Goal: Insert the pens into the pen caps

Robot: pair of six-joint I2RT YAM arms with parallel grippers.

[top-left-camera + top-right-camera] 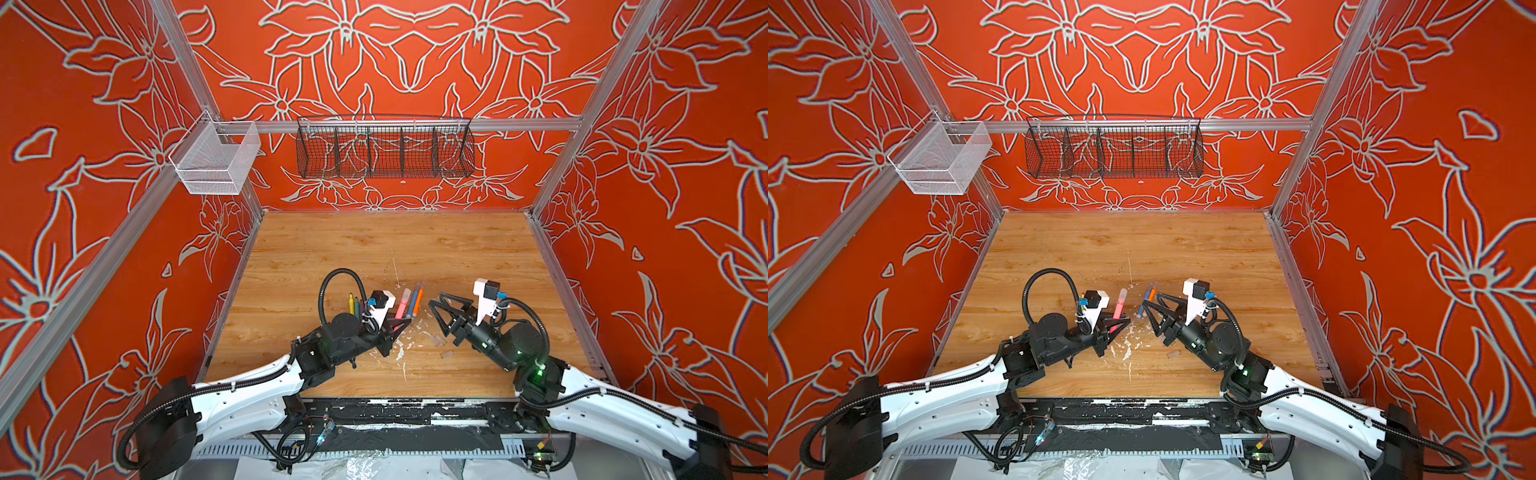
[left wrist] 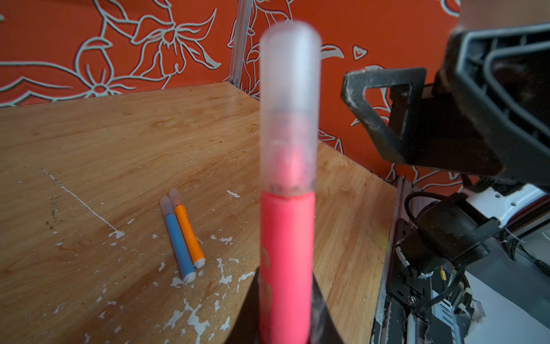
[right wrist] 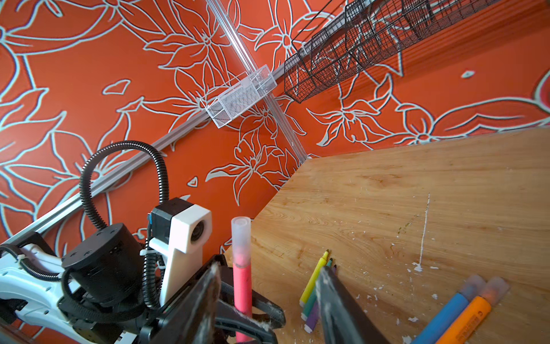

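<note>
Left wrist view: left claw (image 2: 285,323) pressed together on the lower barrel of the pink pen (image 2: 286,253), whose cap (image 2: 290,98) sits on the far end. Long axis runs across the claw's fingers, capped end pointing away from it and raised off the table (image 2: 119,143). Right claw (image 3: 269,268) spread, empty, near the cap. Pen judged light, stiff, smooth and liable to slip; best held mid-barrel, across the axis, clear of the cap.
</note>
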